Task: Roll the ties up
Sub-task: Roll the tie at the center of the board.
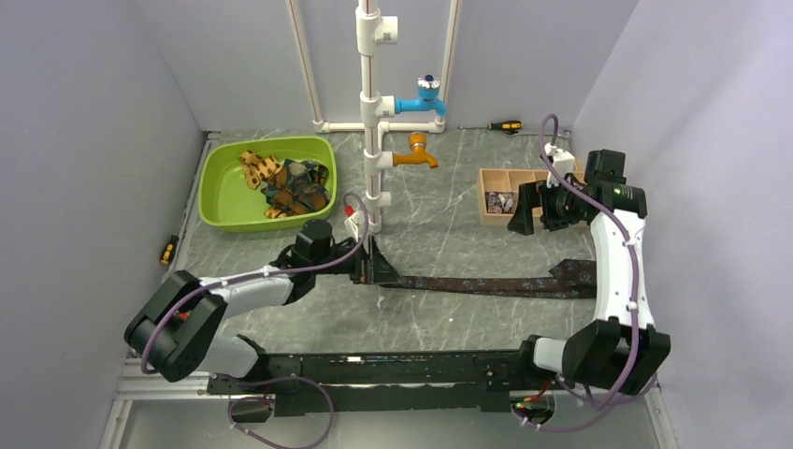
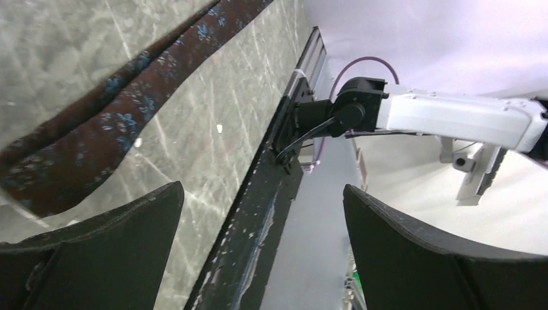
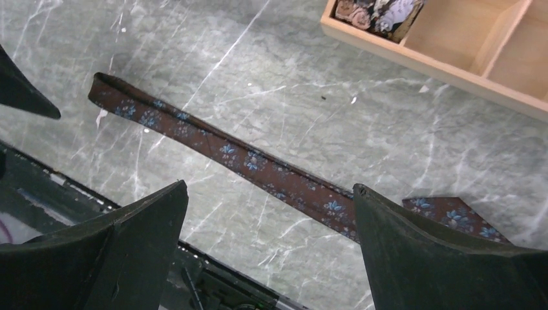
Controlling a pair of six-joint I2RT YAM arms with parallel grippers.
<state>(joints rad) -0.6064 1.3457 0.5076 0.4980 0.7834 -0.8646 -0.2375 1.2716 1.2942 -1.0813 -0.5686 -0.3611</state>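
A dark brown tie with small blue flowers lies flat and stretched out across the table, its wide end at the right. My left gripper moves well above the table near the tie's narrow left end, open and empty. In the left wrist view the tie runs past the left finger, outside the gripper. My right gripper hovers open and empty above the table, behind the tie. The right wrist view shows the tie below the gripper. Several more ties lie heaped in a green basin.
A wooden divided box at the back right holds a rolled tie; it also shows in the right wrist view. A white pipe stand with a blue tap and an orange tap stands mid-back. Screwdrivers lie at the back and left.
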